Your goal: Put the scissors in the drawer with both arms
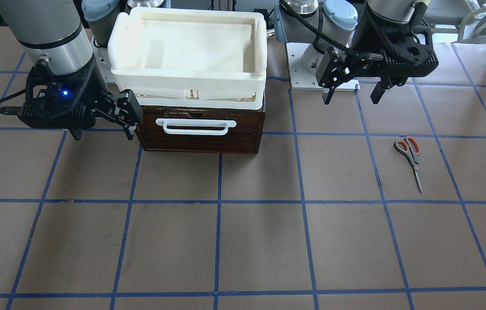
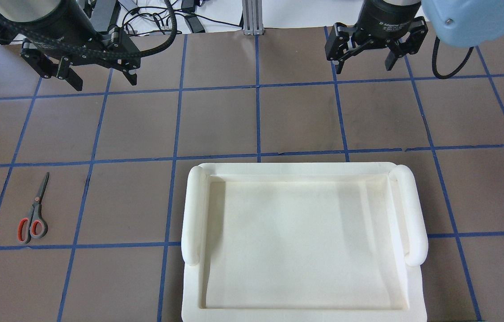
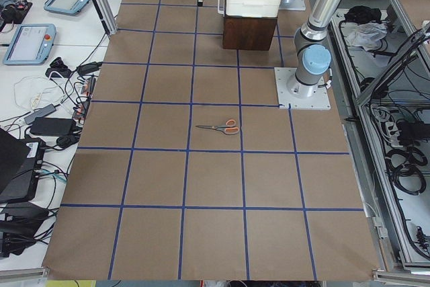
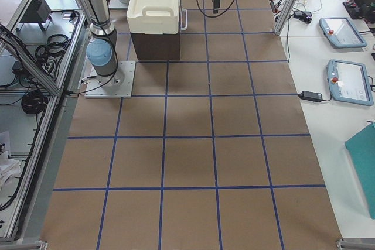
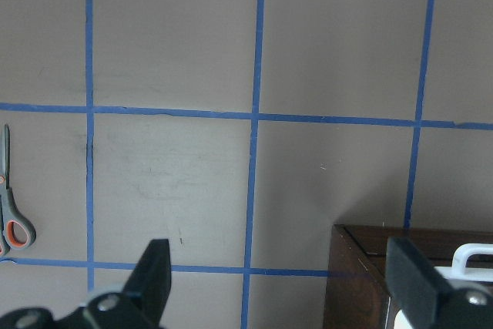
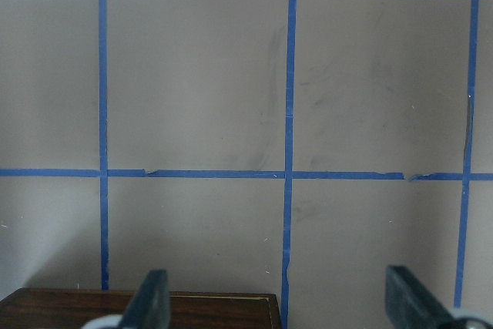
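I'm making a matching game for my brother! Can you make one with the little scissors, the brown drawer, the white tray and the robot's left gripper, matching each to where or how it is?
Things:
1. small scissors with grey-and-orange handles
2. dark brown wooden drawer with a white bar handle
3. cream-white plastic tray
4. black two-finger left gripper

Places or states:
A. stacked on top of the drawer
B. open and empty, above the table
C. pushed shut
D. lying flat on the table

Pairs: 1-D, 2-C, 3-A, 4-B.
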Action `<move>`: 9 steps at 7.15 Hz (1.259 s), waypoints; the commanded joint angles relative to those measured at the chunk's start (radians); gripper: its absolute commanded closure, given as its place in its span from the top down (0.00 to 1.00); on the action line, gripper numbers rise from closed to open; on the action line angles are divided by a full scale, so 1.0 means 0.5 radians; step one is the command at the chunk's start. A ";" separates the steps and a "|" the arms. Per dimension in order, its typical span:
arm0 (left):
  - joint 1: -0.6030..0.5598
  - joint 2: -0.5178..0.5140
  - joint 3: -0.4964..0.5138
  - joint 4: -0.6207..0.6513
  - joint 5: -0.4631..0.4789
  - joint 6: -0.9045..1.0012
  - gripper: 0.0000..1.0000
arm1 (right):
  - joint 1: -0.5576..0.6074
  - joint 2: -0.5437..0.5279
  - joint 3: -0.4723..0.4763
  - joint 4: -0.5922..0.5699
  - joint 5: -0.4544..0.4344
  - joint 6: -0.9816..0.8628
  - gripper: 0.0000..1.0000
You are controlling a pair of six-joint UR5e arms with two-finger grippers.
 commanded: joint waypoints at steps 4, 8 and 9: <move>0.003 0.001 0.000 -0.003 0.001 0.000 1.00 | -0.004 -0.001 0.002 -0.012 0.000 0.006 1.00; 0.326 0.047 -0.129 -0.024 0.011 0.003 1.00 | -0.043 0.014 0.075 -0.043 -0.003 0.037 1.00; 0.441 0.044 -0.138 -0.028 0.008 0.067 1.00 | -0.059 0.002 0.078 -0.046 -0.006 0.037 1.00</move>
